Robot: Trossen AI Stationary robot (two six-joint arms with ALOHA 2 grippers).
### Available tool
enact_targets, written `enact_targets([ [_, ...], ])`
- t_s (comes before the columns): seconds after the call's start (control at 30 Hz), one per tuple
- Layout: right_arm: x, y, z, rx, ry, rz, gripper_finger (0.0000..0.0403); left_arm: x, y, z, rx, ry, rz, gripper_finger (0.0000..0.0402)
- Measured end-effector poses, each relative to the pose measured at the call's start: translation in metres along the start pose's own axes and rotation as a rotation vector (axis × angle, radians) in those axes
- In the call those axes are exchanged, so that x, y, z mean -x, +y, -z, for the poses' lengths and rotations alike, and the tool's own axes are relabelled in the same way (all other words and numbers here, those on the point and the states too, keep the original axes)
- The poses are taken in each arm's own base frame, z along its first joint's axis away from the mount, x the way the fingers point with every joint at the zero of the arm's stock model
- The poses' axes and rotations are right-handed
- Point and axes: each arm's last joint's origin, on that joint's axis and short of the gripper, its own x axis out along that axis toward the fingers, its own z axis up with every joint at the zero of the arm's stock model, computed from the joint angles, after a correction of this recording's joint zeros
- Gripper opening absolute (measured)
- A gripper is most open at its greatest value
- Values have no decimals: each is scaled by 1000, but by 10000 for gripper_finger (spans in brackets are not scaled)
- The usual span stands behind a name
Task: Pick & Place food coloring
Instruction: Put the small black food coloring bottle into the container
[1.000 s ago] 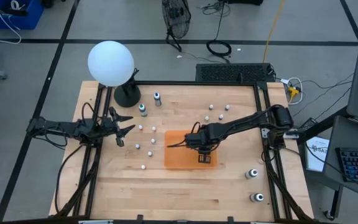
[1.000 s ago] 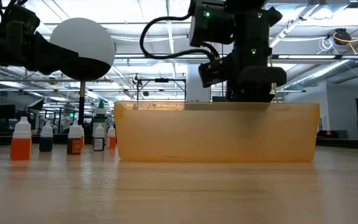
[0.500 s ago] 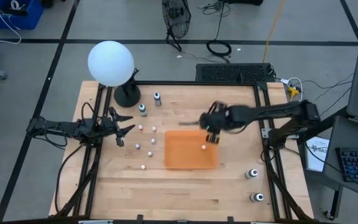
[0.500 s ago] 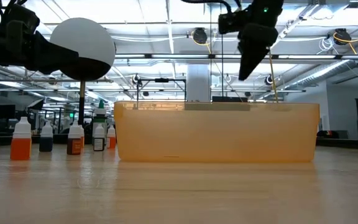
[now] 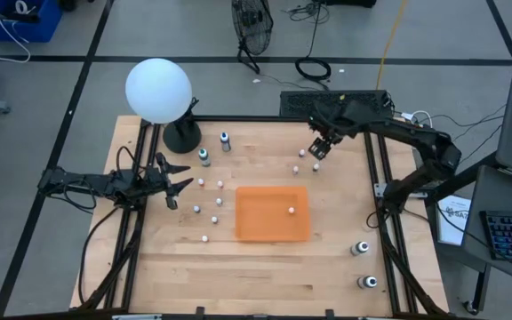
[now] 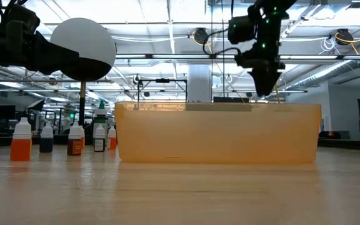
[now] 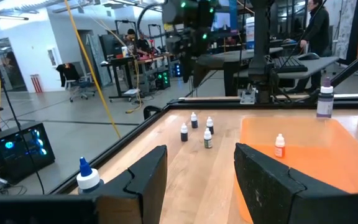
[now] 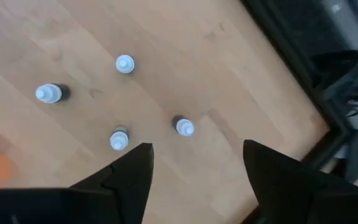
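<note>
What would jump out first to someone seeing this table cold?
Probably the flat orange plastic tray at the table's middle, with one tiny white-capped bottle standing in it. Next, the big white globe on its black base at the far left corner. The right gripper hovers, fingers open, over a four-bottle cluster near the far edge.

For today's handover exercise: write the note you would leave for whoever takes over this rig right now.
Right gripper: open, empty, above the four-bottle cluster at the table's far right.
Left gripper: open, empty, waiting at the left edge.
Done: one bottle stands in the orange tray.
Left: the cluster, the bottles left of the tray, two near the globe, two larger ones at the near right.
</note>
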Motion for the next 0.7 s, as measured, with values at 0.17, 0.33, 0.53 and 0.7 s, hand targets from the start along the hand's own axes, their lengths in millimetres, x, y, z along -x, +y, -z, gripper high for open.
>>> enact_targets([
  [0.17,-28,-2,3,28,34,2,240,0,0,0,0,0,0,186],
  [0.33,-58,-4,17,3,63,-56,238,0,0,0,0,0,0,186],
  [0.53,-86,-7,30,-29,59,-85,237,0,0,0,0,0,0,186],
  [0.7,-98,-9,34,-42,18,-85,237,0,0,0,0,0,0,186],
])
